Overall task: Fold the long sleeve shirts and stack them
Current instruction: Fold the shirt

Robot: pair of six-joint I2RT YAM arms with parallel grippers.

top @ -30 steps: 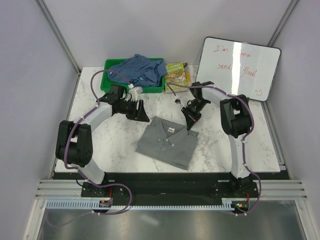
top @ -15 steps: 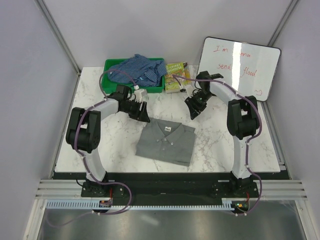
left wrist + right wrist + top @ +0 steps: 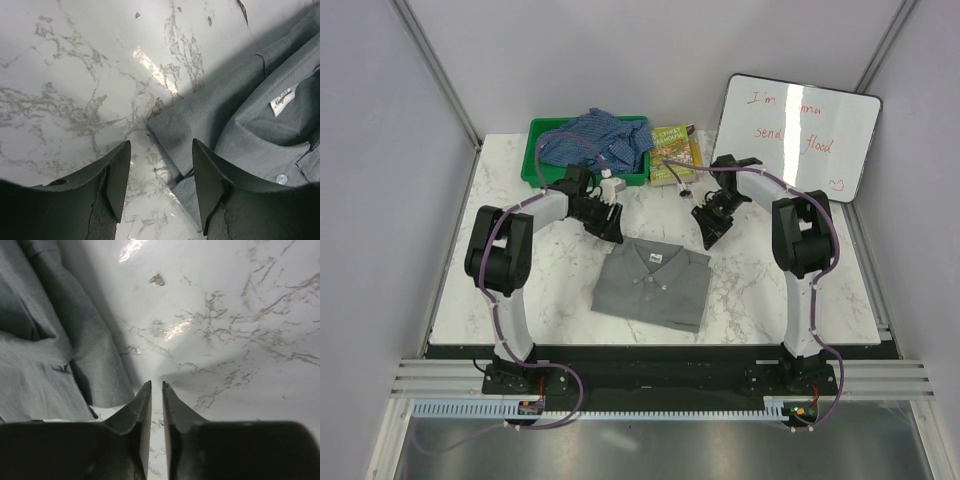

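A grey long sleeve shirt [image 3: 652,285] lies folded in the middle of the marble table, collar towards the back. A blue checked shirt [image 3: 595,140] is heaped in the green bin. My left gripper [image 3: 613,228] is open just above the grey shirt's back left corner. In the left wrist view the grey shirt [image 3: 240,105] lies ahead and to the right of the gripper [image 3: 160,150], its corner between the fingers. My right gripper [image 3: 708,234] hovers beside the back right corner. In the right wrist view the grey shirt [image 3: 45,350] lies left of the gripper [image 3: 156,386], whose fingers stand a narrow slit apart over bare marble.
The green bin [image 3: 542,168] stands at the back left. Beside it lies a yellow-green book [image 3: 675,150]. A whiteboard [image 3: 800,135] with red writing leans at the back right. Grey walls close in both sides of the table [image 3: 520,290].
The right gripper has let go of the grey shirt's back right corner and drawn back. The shirt now lies squarer. The left arm has swung in towards the back left corner.
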